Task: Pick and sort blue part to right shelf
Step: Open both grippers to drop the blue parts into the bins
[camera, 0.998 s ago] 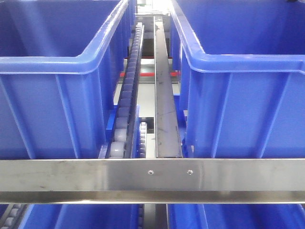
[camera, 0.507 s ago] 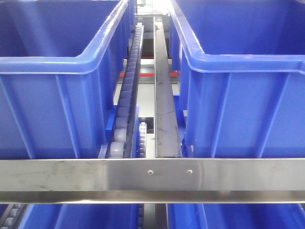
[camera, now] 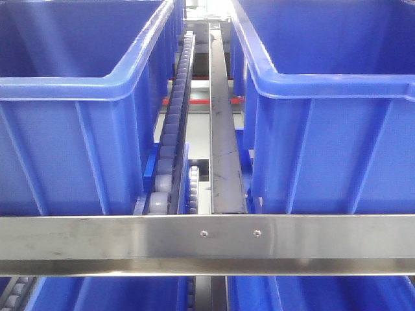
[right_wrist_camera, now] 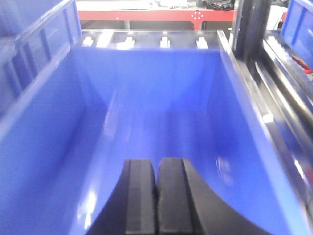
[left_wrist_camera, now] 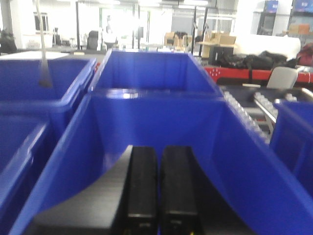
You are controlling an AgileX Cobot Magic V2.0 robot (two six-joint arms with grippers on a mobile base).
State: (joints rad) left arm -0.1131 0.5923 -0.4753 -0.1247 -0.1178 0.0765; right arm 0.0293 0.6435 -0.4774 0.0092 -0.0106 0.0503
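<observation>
Right gripper [right_wrist_camera: 156,196]: black fingers pressed together, nothing between them, hanging over a blue bin [right_wrist_camera: 146,112] with bare floor. Left gripper [left_wrist_camera: 159,191]: fingers closed side by side over another blue bin [left_wrist_camera: 146,117]. Blue part not visible in any view. Right shelf [camera: 207,236]: steel front rail, white roller track [camera: 174,139], seen only from the front; arms unseen there.

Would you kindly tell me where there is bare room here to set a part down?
The bin floor ahead of the right tool is bare between its walls. The bin beyond the left tool looks empty too. The gap by the roller track is narrow.
</observation>
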